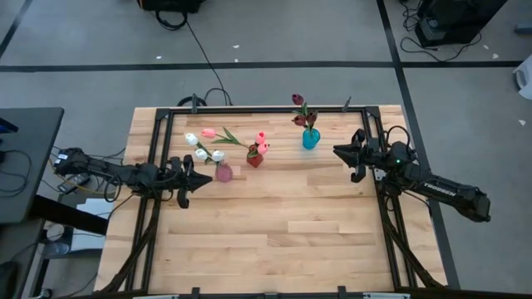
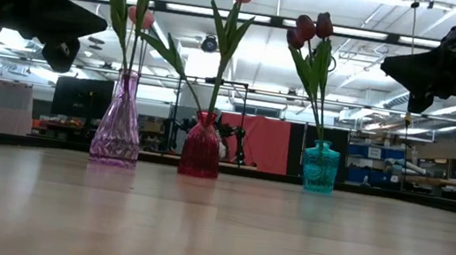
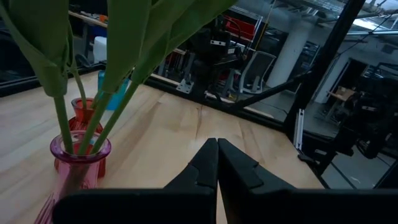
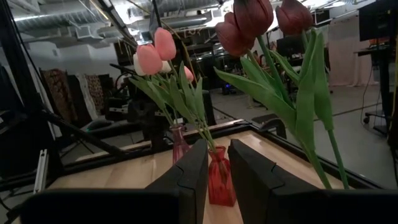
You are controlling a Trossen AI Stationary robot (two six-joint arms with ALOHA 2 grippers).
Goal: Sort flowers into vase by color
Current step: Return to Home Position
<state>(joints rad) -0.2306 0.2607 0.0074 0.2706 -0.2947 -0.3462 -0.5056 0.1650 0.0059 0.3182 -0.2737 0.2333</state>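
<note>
My left claw [image 3: 217, 163] is closed finger to finger and empty, hovering just beside the pink vase [image 1: 224, 173]. My right claw [image 4: 217, 163] is parted slightly, also empty, near the blue vase [image 1: 310, 139]. The flowers [image 1: 260, 138] all stand in vases on the far half of the table [image 1: 274, 241] and none lies loose. I judge the sorting done, with only parking both arms left.

There are three vases, the red vase [image 1: 254, 159] in the middle. I count three white tulips [image 1: 200, 154] in the pink vase, three pink tulips [image 4: 149, 59] in the red one, and three maroon tulips [image 4: 252, 15] in the blue one.
</note>
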